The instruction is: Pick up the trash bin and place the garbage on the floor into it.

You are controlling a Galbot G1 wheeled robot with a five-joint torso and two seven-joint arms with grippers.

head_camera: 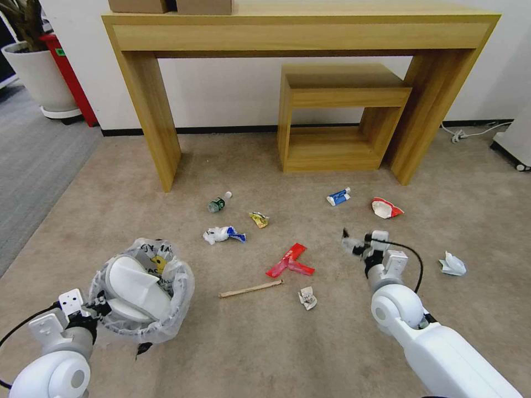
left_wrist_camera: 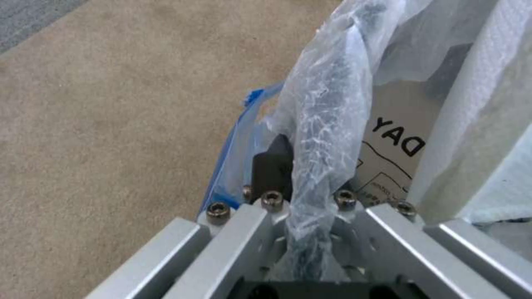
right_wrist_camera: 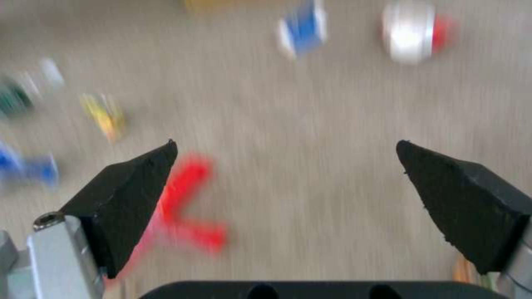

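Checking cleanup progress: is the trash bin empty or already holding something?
Holding something: the trash bin, gripped by the left gripper, holds a white slipper.

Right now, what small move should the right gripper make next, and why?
Probably lower the open right gripper toward the small crumpled white paper, the litter lying near the wooden stick on the floor. The left gripper already holds the trash bin by its rim.
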